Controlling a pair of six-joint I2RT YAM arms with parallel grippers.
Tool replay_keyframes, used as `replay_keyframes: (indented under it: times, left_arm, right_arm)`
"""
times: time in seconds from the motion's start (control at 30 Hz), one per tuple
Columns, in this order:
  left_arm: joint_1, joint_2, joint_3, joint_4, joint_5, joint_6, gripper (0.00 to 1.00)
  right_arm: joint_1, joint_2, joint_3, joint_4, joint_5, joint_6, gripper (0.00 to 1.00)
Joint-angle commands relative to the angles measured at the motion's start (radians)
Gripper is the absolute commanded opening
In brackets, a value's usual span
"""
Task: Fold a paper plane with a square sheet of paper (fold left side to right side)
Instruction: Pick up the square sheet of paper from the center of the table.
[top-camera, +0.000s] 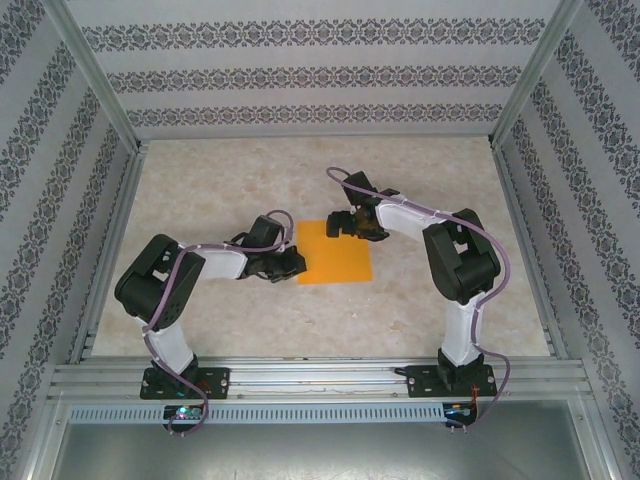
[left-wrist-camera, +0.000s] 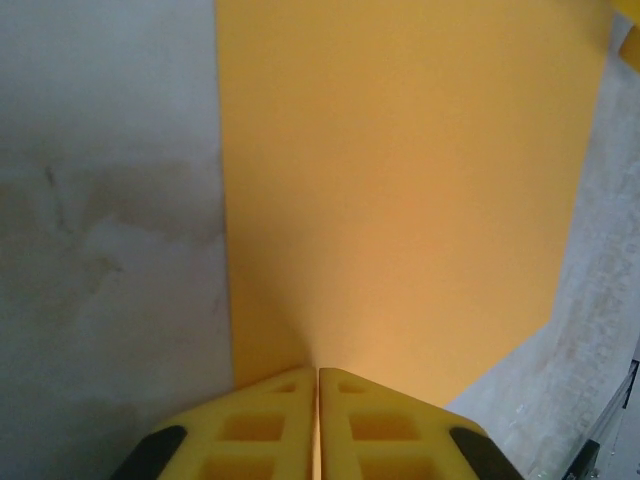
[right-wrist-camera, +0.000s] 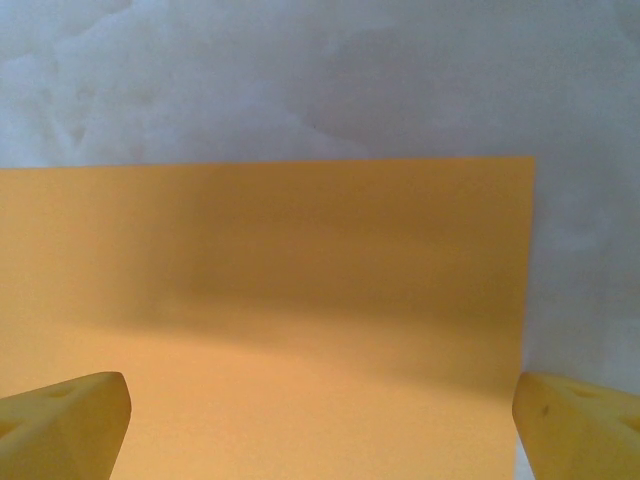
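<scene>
At centre frame the thin, floppy-looking sheet (top-camera: 338, 255) lies flat, best taken by an edge: left gripper (left-wrist-camera: 318, 400) clamps its left edge, right gripper (top-camera: 350, 225) gapes wide over its top edge

A pale, marbled table top (top-camera: 230, 320) is enclosed by three walls (top-camera: 320, 70) papered in white wallpaper (top-camera: 50, 200) with bands of dark floral pattern. Slanted metal posts (top-camera: 95, 75) stand at the back corners. Silver rails (top-camera: 320, 380) run along the near edge, with a perforated strip (top-camera: 300, 412) just below and a grey panel (top-camera: 320, 450) beneath that.
</scene>
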Motion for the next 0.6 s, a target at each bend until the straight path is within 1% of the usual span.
replay_keyframes:
  times: [0.0,0.23,0.57]
  left_arm:
    - [-0.015,0.021,0.028,-0.056,-0.024,0.0,0.1]
    - [-0.016,0.037,0.035,-0.085,-0.044,0.011,0.1]
    - [-0.017,0.038,0.038,-0.09,-0.048,0.013,0.1]
  right_arm:
    - [-0.005,0.023,-0.002,-0.016,-0.034,0.012,0.98]
    - [0.008,0.017,-0.038,-0.002,-0.094,0.037,0.98]
    - [0.05,-0.002,-0.052,-0.004,-0.112,0.053,0.98]
